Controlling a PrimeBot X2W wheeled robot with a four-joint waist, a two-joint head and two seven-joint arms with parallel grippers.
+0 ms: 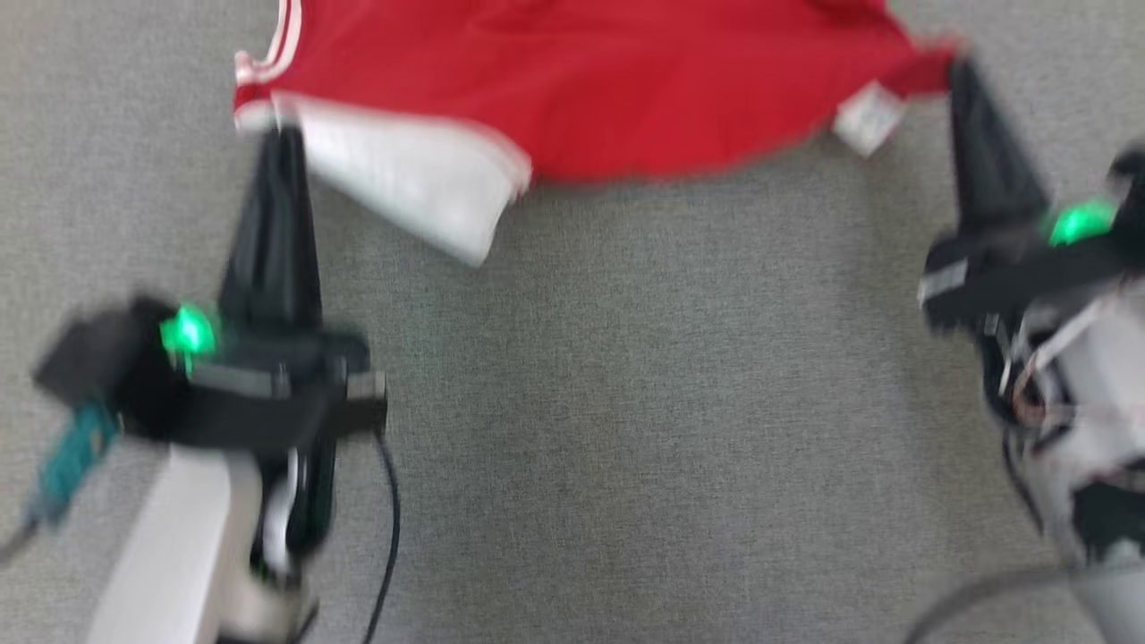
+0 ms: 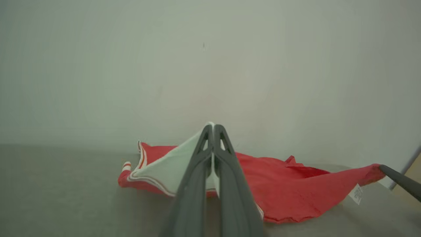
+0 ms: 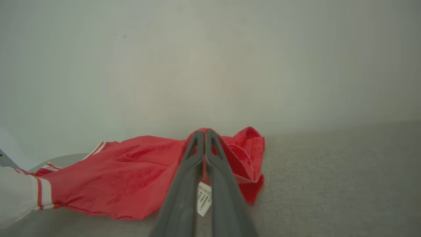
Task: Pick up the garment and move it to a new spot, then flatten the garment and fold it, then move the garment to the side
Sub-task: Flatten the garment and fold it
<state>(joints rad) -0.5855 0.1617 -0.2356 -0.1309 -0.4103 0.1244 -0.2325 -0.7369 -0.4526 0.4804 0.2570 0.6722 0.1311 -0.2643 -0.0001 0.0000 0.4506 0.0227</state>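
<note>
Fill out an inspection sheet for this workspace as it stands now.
Surface: grey surface, carpet-like texture.
Job's things: red garment with white panel and label, stretched between the two grippers, its far part lying on the surface.
Clutter: nothing seen.
Grippers: left gripper shut on the white panel's corner; right gripper shut on the red corner by the label.
Cables: black cable hanging below the left wrist; loose wires at the right wrist.
Surroundings: plain pale wall behind the garment.

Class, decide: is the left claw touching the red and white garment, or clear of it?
Touching. In the left wrist view the left claw is shut on the garment, with white cloth pinched at its tip.
</note>
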